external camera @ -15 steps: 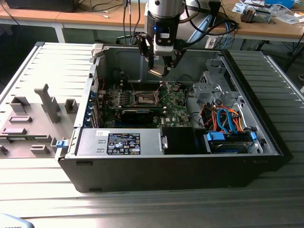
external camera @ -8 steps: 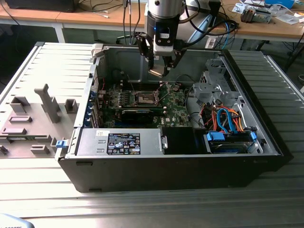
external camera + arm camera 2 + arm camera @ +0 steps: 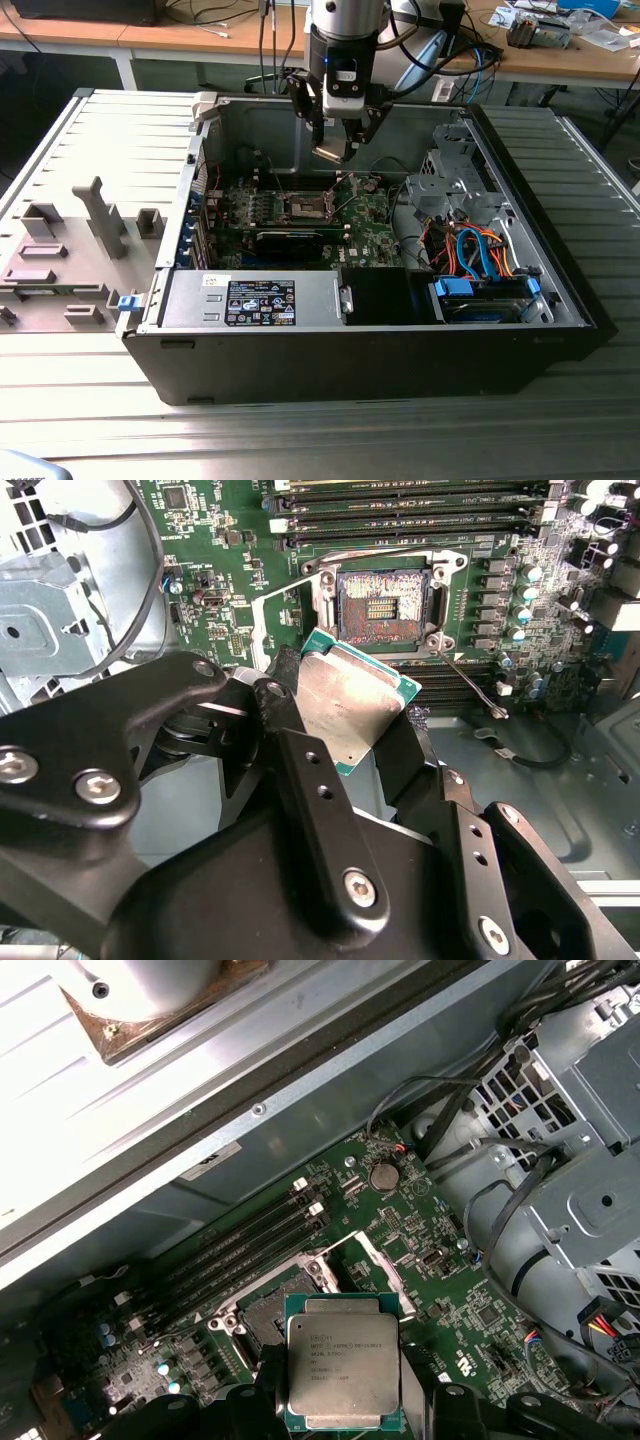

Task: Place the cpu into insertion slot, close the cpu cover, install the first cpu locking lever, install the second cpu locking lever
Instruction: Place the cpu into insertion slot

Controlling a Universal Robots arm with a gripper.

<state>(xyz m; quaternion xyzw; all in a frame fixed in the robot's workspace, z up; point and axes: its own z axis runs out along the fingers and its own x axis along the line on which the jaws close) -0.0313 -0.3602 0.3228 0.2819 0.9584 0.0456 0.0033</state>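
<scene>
My gripper (image 3: 335, 150) hangs inside the open computer case, shut on the cpu (image 3: 330, 153), a flat square chip with a silver top and green edge. In both wrist views the cpu (image 3: 350, 705) (image 3: 343, 1365) sits pinched between the black fingers (image 3: 290, 695). The insertion slot (image 3: 385, 605) (image 3: 303, 207) lies below it on the green motherboard (image 3: 372, 228), dark centre exposed. The cpu cover (image 3: 383, 1263) stands swung open beside the slot. A thin locking lever (image 3: 470, 685) sticks out loose next to the socket.
Memory slots (image 3: 240, 1245) run along one side of the socket. A grey drive cage (image 3: 445, 185) with orange and blue cables (image 3: 480, 255) fills the exterior view's right. A black expansion card (image 3: 290, 240) and the power supply (image 3: 255, 298) lie in front. Case walls enclose everything.
</scene>
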